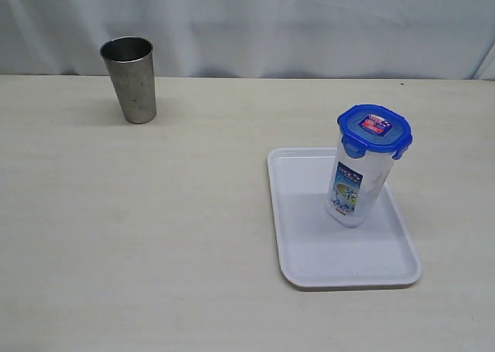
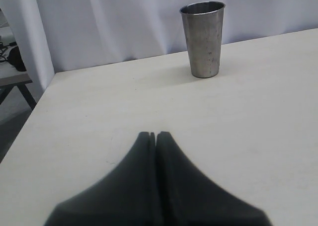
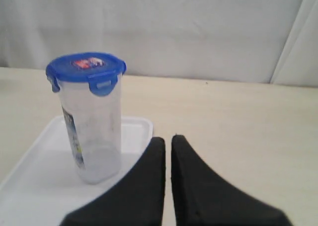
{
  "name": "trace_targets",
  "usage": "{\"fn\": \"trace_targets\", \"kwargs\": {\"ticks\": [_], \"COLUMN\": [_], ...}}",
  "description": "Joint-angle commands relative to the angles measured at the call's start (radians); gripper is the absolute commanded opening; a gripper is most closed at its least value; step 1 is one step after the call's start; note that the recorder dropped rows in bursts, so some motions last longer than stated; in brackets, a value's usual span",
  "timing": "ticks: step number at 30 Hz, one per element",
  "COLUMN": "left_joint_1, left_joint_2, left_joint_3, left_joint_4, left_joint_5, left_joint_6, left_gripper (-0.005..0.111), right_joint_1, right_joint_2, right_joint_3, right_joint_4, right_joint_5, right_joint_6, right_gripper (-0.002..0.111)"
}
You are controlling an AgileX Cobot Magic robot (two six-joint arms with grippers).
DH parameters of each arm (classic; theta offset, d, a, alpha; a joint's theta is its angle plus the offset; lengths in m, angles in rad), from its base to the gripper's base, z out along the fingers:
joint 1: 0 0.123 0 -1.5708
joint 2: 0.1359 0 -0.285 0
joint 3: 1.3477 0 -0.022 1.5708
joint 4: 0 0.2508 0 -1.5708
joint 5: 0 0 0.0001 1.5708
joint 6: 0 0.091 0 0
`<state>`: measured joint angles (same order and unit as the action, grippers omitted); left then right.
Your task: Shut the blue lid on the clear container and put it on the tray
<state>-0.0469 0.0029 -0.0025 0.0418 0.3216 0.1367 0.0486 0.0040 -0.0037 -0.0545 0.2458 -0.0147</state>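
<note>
The clear container [image 1: 357, 183] stands upright on the tray [image 1: 309, 251] with the blue lid [image 1: 374, 128] seated, so placement appears complete. My left end effector [image 2: 154, 135] and right end effector [image 3: 168, 139] are closed and empty; nothing needs holding.

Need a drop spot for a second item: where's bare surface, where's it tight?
Free: the wide table stretch between the steel cup and the tray, and the tray's near end in front of the clear container. Tight: mid-tray, where the container stands with the blue lid on.

even soft lighting, faint shadows, no glare, wrist views slightly blurred up close
</note>
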Motion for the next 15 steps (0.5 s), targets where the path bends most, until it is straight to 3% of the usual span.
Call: {"fn": "trace_targets", "kwargs": {"ticks": [1, 15], "left_joint_1": [0.005, 0.005], "left_joint_2": [-0.003, -0.003], "left_joint_3": [0.002, 0.002], "left_joint_4": [0.001, 0.001], "left_joint_5": [-0.007, 0.003], "left_joint_6": [-0.003, -0.003], "left_gripper": [0.0, 0.0], "right_joint_1": [-0.005, -0.005], "right_joint_2": [-0.004, -0.004], "right_joint_3": [0.004, 0.004], "right_joint_4": [-0.014, -0.059], "right_joint_5": [0.094, 0.096], "right_joint_6": [0.015, 0.088], "right_gripper": [0.005, 0.005]}}
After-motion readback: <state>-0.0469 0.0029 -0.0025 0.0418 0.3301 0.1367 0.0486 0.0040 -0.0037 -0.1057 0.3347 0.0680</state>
